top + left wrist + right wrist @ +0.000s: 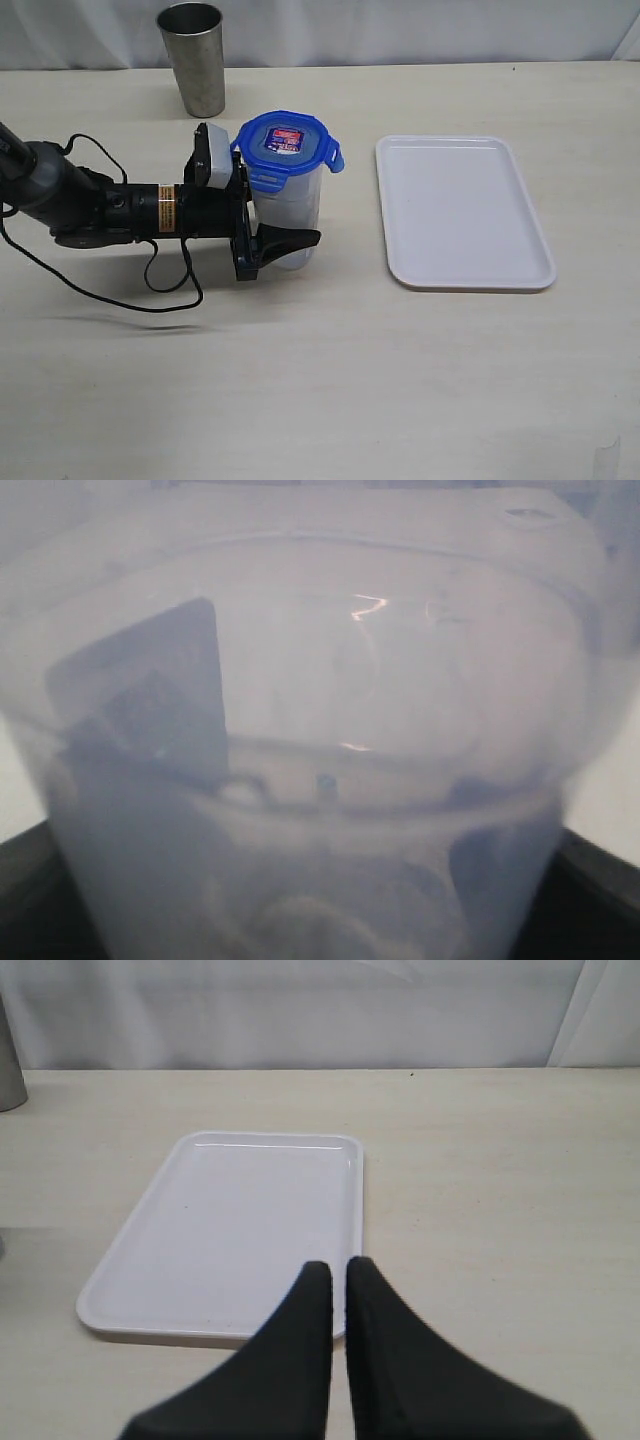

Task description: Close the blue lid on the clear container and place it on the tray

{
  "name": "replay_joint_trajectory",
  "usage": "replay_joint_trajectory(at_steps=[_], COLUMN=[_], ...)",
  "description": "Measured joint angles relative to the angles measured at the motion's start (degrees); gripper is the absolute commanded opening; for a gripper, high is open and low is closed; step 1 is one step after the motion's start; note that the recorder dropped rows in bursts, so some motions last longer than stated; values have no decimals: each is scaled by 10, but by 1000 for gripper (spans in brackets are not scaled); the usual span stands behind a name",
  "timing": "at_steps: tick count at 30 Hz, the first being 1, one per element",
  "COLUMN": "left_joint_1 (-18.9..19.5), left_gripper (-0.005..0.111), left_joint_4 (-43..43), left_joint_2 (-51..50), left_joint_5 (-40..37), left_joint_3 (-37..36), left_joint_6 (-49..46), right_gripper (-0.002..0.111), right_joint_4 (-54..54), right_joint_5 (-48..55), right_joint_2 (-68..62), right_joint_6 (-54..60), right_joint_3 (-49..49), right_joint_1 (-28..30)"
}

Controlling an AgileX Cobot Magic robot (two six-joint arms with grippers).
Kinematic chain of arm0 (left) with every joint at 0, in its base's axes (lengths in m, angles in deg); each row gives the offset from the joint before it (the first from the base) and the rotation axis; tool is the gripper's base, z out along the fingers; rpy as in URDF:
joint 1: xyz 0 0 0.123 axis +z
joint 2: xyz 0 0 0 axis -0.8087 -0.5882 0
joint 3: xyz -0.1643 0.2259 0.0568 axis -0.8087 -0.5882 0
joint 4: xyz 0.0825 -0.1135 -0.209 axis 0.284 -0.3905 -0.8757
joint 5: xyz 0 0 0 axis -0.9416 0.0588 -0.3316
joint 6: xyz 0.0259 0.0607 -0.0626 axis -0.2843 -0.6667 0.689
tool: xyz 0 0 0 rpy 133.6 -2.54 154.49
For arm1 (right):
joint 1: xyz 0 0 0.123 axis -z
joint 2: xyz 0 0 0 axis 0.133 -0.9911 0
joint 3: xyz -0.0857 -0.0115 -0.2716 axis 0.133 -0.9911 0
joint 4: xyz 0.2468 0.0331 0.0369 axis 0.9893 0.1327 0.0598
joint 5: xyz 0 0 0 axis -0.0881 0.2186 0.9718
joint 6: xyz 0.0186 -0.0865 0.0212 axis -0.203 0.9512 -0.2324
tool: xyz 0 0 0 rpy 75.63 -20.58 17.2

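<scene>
The clear container (pixel 290 205) stands upright on the table, left of the tray (pixel 460 210). The blue lid (pixel 285 140) sits on its mouth, sticker facing up, and a tab on the tray side juts outward. My left gripper (pixel 295 218) reaches in from the left and is shut on the container's body. Its near finger (pixel 290 240) presses the front wall and the far finger is hidden behind. The container (pixel 320 730) fills the left wrist view, with dark fingers (pixel 600 900) at the edges. My right gripper (pixel 338 1265) is shut and empty, hovering away from the tray (pixel 230 1230).
A grey steel cup (pixel 195 60) stands at the back of the table behind the container, and its edge (pixel 8 1060) shows in the right wrist view. The left arm's black cable (pixel 150 290) loops over the table on the left. The tray holds nothing.
</scene>
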Motion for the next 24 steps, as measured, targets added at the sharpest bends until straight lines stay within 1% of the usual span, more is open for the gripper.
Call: replay_joint_trajectory(at_steps=[3,6,9,12,15,19,24], left_joint_1=[0,0,0,0,0,0,0], left_gripper=[0,0,0,0,0,0,0], left_joint_4=[0,0,0,0,0,0,0], left_joint_2=[0,0,0,0,0,0,0], left_joint_5=[0,0,0,0,0,0,0], left_joint_3=[0,0,0,0,0,0,0], left_joint_6=[1,1,1,1,1,1,1], right_gripper=[5,5,5,5,5,6,6], right_joint_4=[-1,6,55,124,136,134,98], right_joint_5=[-43,-151,-258,-341,-398,-406,-395], right_joint_2=[0,0,0,0,0,0,-37], right_joint_6=[0,0,-2,-53,-84,-89,-89], right_joint_3=[0,0,0,0,0,21,105], right_joint_1=[0,0,0,0,0,0,0])
